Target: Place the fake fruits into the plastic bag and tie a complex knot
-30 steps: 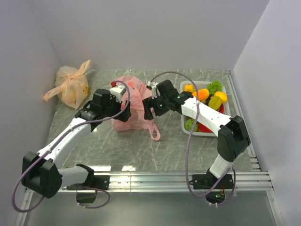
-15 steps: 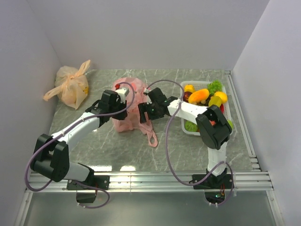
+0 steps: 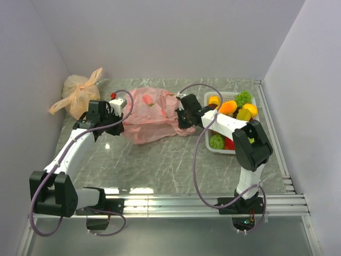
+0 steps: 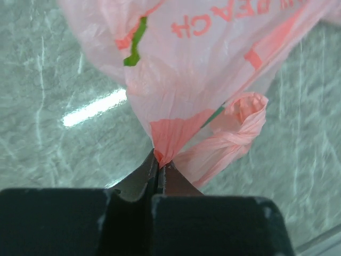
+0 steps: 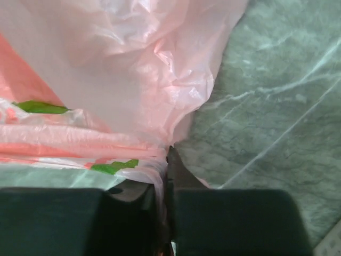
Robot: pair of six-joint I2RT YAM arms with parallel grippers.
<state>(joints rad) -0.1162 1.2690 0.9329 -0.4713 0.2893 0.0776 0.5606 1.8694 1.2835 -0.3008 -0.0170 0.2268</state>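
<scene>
Top view: 2 robot arms stretch a pink bag [image 3: 149, 114] between them, low over a grey marble bench [image 3: 160, 165]. The left claw [image 3: 120, 117] grips the bag's left end and the right claw [image 3: 180, 116] grips its right end. The bag lies mid-bench, wide and flat. The fruits [image 3: 230, 108], orange, yellow, green and red, sit in a white basket [image 3: 219, 151] just right of the bag. No fruit is inside the bag. A pale orange bag [image 3: 80, 97], knotted, rests in the far left corner, well apart.

Left wrist view: the left claw [image 4: 158, 169] is closed, pinching a small pleated tip of the pink bag [image 4: 202, 58]. A twisted handle loop [image 4: 241, 124] hangs free just beside it, outside the grip.

Right wrist view: the right claw [image 5: 166, 160] is closed on a thin gathered fold of the pink bag [image 5: 133, 64], with bare bench [image 5: 266, 117] to its right.

Risks, as I judge them: both grips hold very little film, so pulling further apart could slip the plastic out or tear it. With the bag drawn flat, its mouth may be shut, and fruits dropped toward it could roll off across the bench. The free loop could snag a claw. Letting go with 1 claw to fetch fruit would probably collapse the bag.
</scene>
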